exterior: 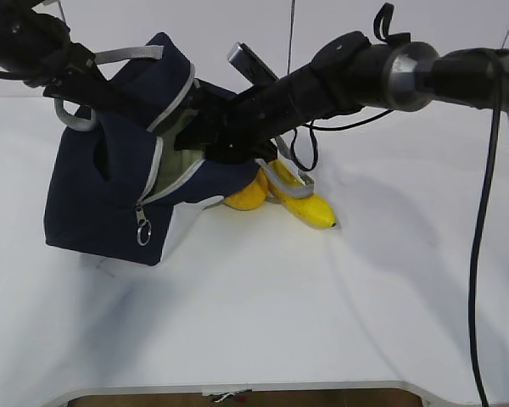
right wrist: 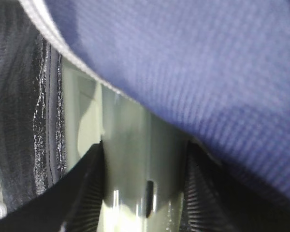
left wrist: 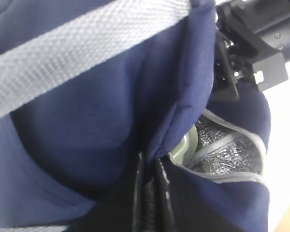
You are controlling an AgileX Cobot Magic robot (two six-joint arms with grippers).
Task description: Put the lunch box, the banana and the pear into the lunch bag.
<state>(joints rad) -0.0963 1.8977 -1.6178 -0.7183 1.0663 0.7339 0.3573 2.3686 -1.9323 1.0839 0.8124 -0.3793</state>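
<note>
The right hand, half open around the lunch box, is inside the lunch bag. The left hand pinches the bag's edge shut-tight; banana and pear wait on the counter at the bag's three o'clock.

Plain white table here. The navy lunch bag sat on it at the back left, tipped up, with the banana and pear lying just beside it.

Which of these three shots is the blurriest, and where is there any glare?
Right wrist view is softest: the lunch bag fabric is out of focus, with glare streaks on the lunch box lid. Left wrist view is slightly soft. Exterior view is sharp, evenly lit, with faint shadows on the table.
</note>
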